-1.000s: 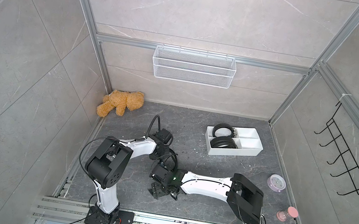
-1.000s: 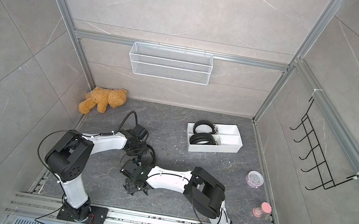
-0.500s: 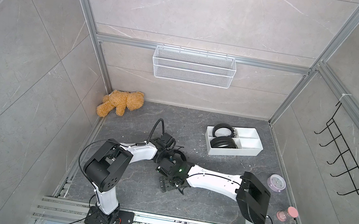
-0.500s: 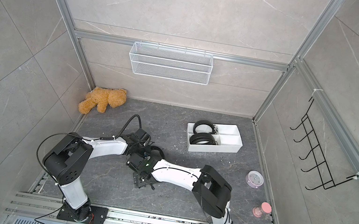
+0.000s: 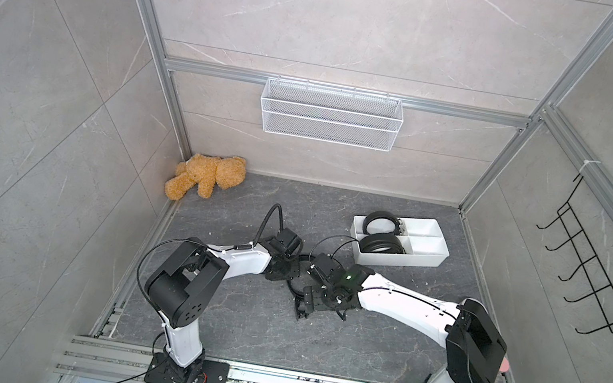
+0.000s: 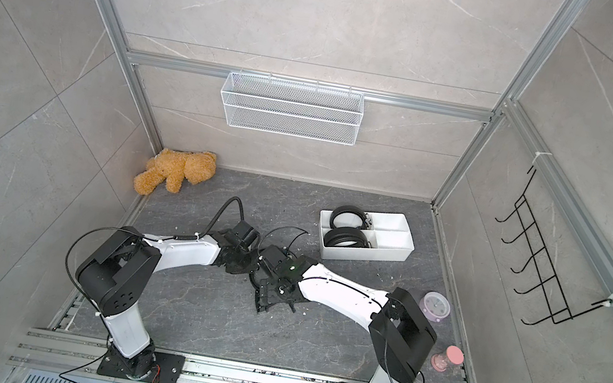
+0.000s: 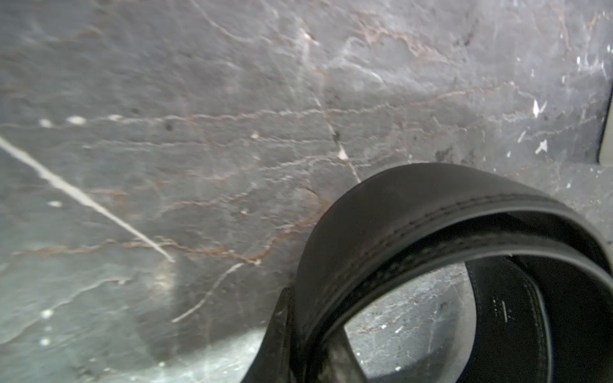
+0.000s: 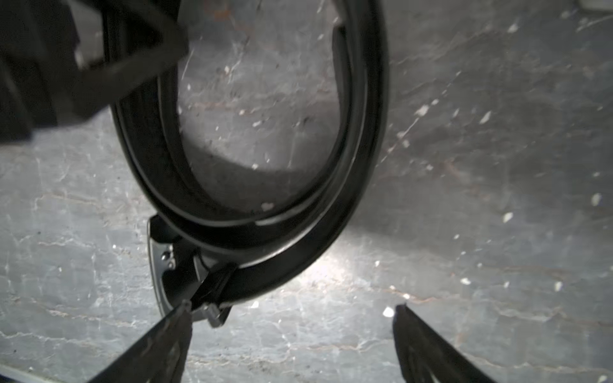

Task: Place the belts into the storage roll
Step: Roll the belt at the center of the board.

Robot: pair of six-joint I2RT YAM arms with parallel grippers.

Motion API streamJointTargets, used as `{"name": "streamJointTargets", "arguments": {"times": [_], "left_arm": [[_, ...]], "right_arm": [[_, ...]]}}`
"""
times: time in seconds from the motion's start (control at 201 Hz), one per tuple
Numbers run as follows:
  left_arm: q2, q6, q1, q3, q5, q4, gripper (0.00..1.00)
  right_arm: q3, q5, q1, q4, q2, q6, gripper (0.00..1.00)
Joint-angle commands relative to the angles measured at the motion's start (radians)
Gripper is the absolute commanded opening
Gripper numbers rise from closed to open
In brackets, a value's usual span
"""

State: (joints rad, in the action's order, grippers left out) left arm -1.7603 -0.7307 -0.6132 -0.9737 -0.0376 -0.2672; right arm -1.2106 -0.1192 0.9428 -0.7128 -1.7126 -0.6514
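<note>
A black belt (image 7: 431,212) coiled into a ring lies flat on the dark floor, mid-floor in both top views (image 5: 295,285). My left gripper (image 7: 308,348) is shut on its strap. In the right wrist view the coil (image 8: 331,212) and its metal buckle (image 8: 166,265) lie just ahead of my right gripper (image 8: 293,310), which is open; one fingertip (image 8: 185,308) is at the buckle. In a top view the right gripper (image 5: 304,308) is just to the right of the left one (image 5: 283,271). The storage roll (image 5: 424,258), a white divided tray at back right, holds two coiled belts (image 5: 379,222) (image 5: 380,243).
A teddy bear (image 5: 206,178) lies in the back left corner. A white wire basket (image 5: 330,114) hangs on the back wall and a black hook rack (image 5: 593,282) on the right wall. A pink clock (image 6: 435,307) and pink hourglass (image 6: 447,357) stand beside the right arm.
My right arm has swung to the right and back, bringing its gripper up to the coil, and its jaws have opened wider. The left gripper has kept its hold and barely shifted.
</note>
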Motion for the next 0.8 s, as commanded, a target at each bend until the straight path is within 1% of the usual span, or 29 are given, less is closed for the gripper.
{"name": "streamJointTargets", "arguments": {"times": [0.0,0.095,0.174,0.274,0.378,0.577,0.742,0.796], "left_arm": [[-0.076,-0.015,-0.019,0.032,-0.050,-0.163,0.00],[-0.086,-0.007,-0.019,0.018,-0.043,-0.177,0.00],[-0.091,0.000,-0.019,0.002,-0.035,-0.197,0.00],[-0.091,0.005,-0.021,-0.013,-0.021,-0.218,0.00],[-0.095,0.014,-0.022,-0.033,-0.010,-0.245,0.00],[-0.102,0.035,-0.026,-0.065,0.008,-0.278,0.00],[-0.107,0.051,-0.032,-0.072,0.006,-0.290,0.00],[-0.100,0.052,-0.033,-0.067,0.004,-0.290,0.02]], "right_arm": [[-0.040,-0.011,-0.068,0.035,-0.009,0.075,0.95],[-0.067,0.021,-0.128,0.073,-0.041,0.120,0.95],[-0.103,0.064,-0.166,0.087,-0.098,0.157,0.94],[-0.148,0.115,-0.183,0.086,-0.178,0.193,0.90],[-0.163,0.162,-0.185,0.097,-0.237,0.200,0.84],[-0.135,0.113,-0.185,0.065,-0.290,0.153,0.73],[-0.089,0.099,-0.185,0.068,-0.291,0.123,0.53],[-0.072,0.107,-0.185,0.076,-0.287,0.114,0.43]]}}
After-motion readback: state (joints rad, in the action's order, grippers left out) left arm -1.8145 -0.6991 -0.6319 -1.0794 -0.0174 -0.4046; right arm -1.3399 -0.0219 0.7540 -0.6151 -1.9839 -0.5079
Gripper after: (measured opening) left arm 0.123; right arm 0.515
